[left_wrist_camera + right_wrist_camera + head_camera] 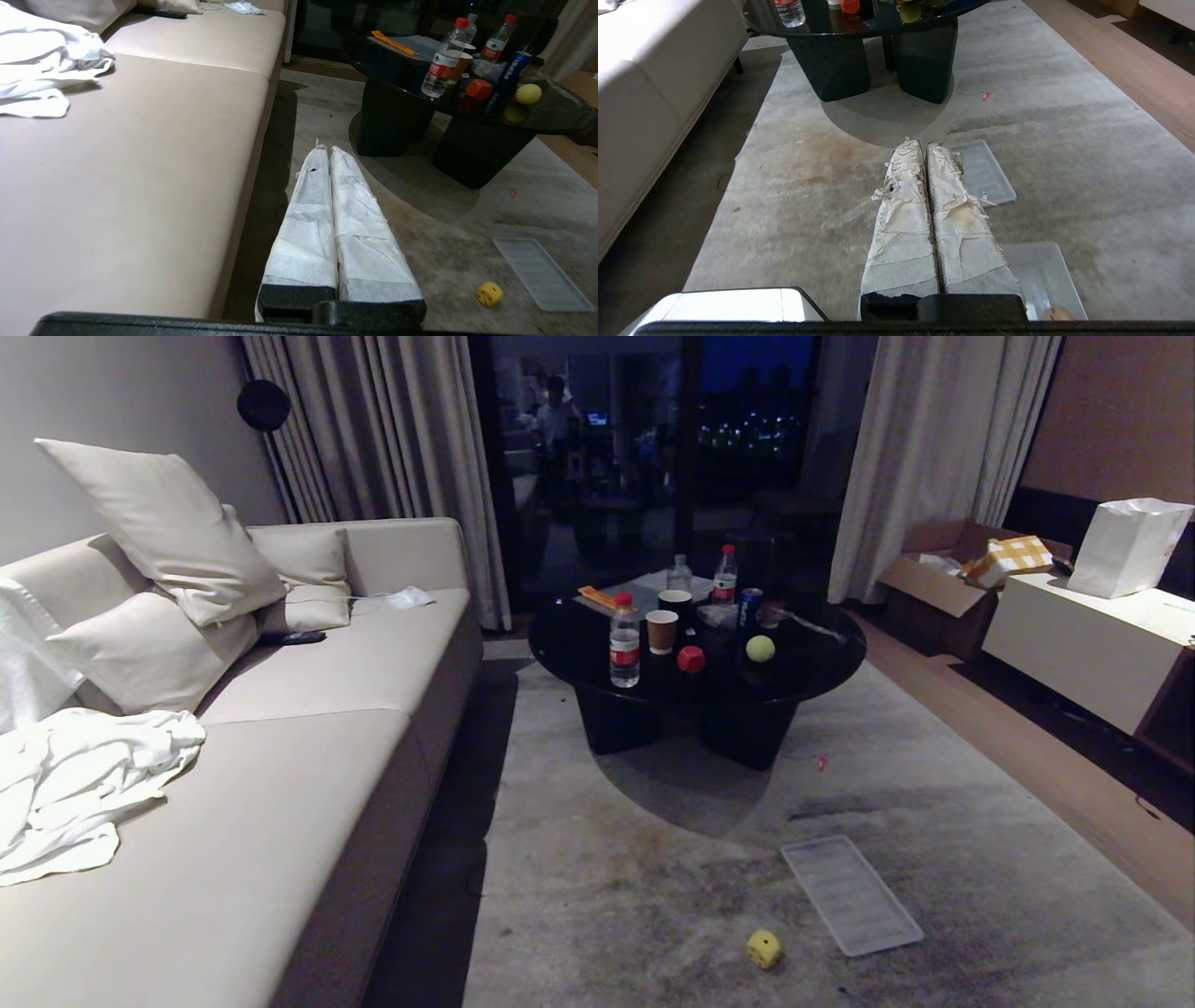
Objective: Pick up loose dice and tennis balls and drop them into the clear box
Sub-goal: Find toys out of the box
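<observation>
A yellow die (764,948) (489,294) lies on the carpet near me. On the black round table sit a red die (691,659) (479,88) and a tennis ball (760,648) (528,93). The clear box (1045,275) stands on the carpet just beside my right gripper (923,143), with a small brown thing (1057,313) inside at the picture's edge. My right gripper is shut and empty, held above the carpet. My left gripper (327,149) is also shut and empty, hanging between the sofa and the table. Neither gripper shows in the head view.
A flat ribbed clear lid (851,894) (983,170) lies on the carpet right of the yellow die. Bottles (624,653), paper cups (661,631) and a can (749,609) crowd the table. A long sofa (308,784) runs along the left. A low cabinet (1074,644) and a cardboard box (943,581) stand at the right.
</observation>
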`<state>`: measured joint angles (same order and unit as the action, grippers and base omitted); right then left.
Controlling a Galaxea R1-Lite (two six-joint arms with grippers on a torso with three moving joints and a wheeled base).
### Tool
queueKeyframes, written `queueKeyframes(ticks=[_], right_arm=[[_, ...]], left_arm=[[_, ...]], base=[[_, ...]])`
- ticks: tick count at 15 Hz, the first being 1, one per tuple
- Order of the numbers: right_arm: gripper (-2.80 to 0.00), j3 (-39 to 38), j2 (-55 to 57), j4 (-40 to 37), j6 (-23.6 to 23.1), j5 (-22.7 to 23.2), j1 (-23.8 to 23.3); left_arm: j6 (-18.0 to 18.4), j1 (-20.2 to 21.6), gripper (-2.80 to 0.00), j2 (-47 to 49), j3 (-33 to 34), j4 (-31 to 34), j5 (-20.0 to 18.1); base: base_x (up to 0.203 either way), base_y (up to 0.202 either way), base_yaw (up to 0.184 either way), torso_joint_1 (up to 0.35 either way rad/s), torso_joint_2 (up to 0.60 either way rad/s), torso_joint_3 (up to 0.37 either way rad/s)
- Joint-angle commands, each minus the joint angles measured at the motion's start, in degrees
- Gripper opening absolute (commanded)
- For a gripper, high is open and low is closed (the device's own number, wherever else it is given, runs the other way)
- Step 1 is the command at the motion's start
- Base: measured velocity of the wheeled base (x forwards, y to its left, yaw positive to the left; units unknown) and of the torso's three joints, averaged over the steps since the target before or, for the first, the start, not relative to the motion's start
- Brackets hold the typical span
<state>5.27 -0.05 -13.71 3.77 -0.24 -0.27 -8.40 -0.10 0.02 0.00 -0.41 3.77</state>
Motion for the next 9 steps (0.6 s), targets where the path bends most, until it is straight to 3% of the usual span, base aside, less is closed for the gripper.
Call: queueKeyframes(ticks=[1,9], right_arm=[[-2.80,0.0,0.0,-0.1,-0.1,0.0,0.0],[-2.80,0.0,0.0,-0.1,0.0,0.0,0.0]], left_arm=[[-0.1,0.0,-2.80,0.0,0.0,0.0,0.0],[-0.1,0.0,-2.80,0.1,0.0,0.0,0.1]], base=[[0.130,0.000,0.001,0.005,0.00,0.005],[0.008,0.000,0.000,0.000,0.00,0.000]])
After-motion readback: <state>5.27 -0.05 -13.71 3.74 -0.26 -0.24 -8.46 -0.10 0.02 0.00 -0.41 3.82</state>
